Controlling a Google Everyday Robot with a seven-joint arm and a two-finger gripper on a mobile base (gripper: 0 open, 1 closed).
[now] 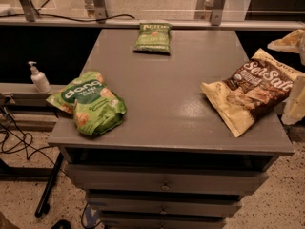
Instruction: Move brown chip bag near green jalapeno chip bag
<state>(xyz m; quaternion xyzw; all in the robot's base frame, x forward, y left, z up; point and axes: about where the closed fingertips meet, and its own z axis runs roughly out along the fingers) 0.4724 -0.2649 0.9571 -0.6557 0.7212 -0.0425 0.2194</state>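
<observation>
Spotted the brown bag (252, 94) lying flat on the right side of the table (167, 113), its far end poking past the edge. Found the tool (295, 101) at the right border of the view, just beside that end or touching it; could not tell whether open, closed or gripping. Picked out the jalapeno bag (153, 37) at the back edge, well apart from the brown bag. Noted a danq bag (88, 104) at front left and a pump bottle (38, 78) off the table beyond it.

brown chip bag (252, 92): crinkled glossy film | table (167, 94): matt grey, smooth | end effector (296, 104): pale plastic, at right edge
</observation>
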